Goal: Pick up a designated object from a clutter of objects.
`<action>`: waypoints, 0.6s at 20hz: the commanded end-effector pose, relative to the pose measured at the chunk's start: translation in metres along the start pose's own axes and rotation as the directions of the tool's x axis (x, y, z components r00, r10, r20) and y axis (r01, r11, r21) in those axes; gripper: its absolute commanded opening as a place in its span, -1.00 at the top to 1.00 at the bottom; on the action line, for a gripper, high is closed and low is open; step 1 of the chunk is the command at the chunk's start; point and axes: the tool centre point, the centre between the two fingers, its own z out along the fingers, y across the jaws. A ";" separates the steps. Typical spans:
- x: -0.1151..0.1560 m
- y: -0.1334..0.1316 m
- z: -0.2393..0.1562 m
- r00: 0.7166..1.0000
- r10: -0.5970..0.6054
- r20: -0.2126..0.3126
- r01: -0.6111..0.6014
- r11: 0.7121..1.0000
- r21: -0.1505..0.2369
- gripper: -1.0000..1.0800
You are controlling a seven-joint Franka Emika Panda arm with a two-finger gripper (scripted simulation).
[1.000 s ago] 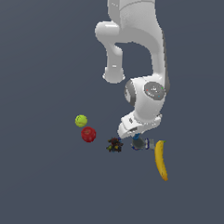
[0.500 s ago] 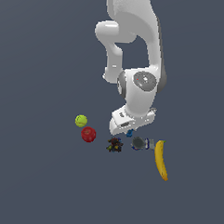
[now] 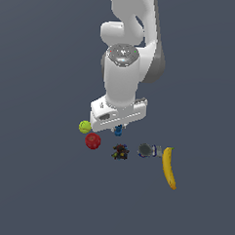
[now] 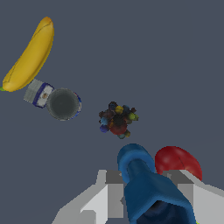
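Now you've got the blue bolt (image 4: 144, 183) clamped between the fingers of your gripper (image 3: 118, 130), hanging above the floor between the green ball (image 3: 85, 126) and the dark lump (image 3: 119, 151), with the red ball (image 3: 93, 141), grey can (image 3: 146, 150) and banana (image 3: 169, 167) lying below.

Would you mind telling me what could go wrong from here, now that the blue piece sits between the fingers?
1. The blue piece sticks out past the gripper, so the hold may be shallow; a quick move could let it slip.
2. The red ball and green ball lie close beside the gripper; a low sideways sweep might knock them rolling.
3. If dropped, the piece could land on the dark lump nearby.
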 end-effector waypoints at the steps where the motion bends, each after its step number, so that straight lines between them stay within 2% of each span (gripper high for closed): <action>1: -0.007 0.022 -0.023 1.000 -0.001 0.000 0.001 1.000 0.001 1.00; 12: -0.031 0.121 -0.122 1.000 -0.001 0.000 0.001 1.000 0.001 1.00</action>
